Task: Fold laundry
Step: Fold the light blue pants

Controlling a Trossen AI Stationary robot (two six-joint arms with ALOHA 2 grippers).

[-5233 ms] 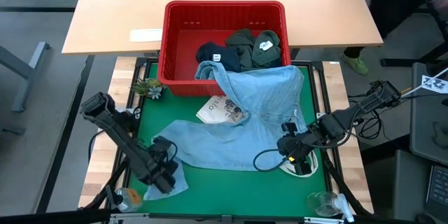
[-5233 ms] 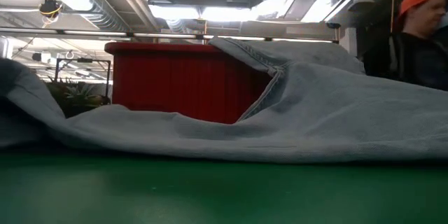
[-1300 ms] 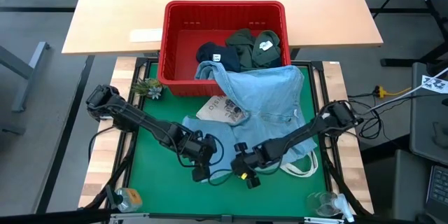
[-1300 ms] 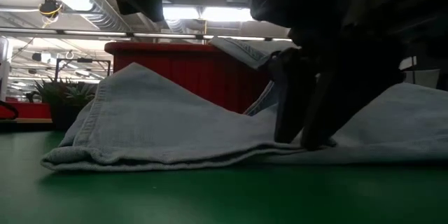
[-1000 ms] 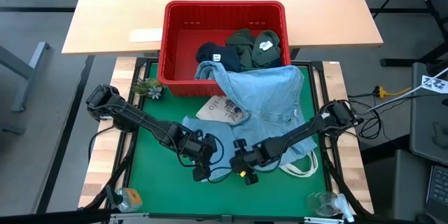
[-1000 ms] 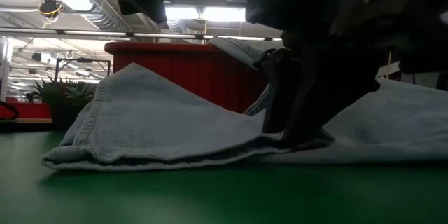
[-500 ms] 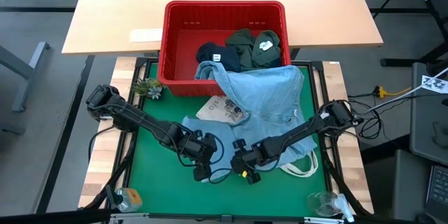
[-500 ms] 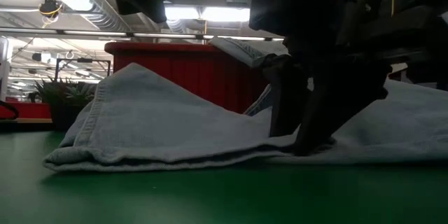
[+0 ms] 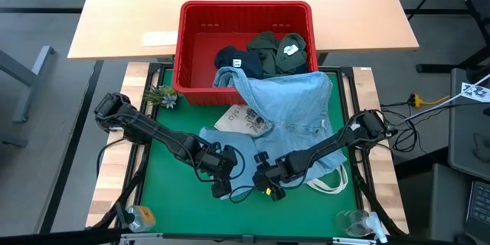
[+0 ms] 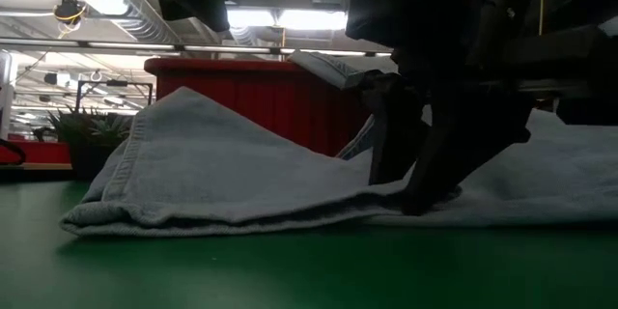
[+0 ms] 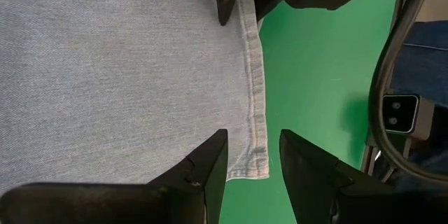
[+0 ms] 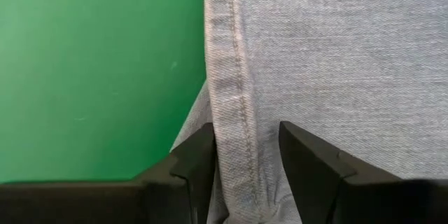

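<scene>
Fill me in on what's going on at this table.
Both arms are working the light blue denim garment spread on the green mat. The left gripper and right gripper each straddle its hem at the front edge. Its far end hangs over the red basket, which holds darker clothes.

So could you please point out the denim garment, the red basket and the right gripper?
denim garment (image 9: 295,103): high view, its broad upper panel.
red basket (image 9: 200,50): high view, its bare inner floor.
right gripper (image 12: 241,155): right wrist view, midway between the fingertips, at the denim hem.
</scene>
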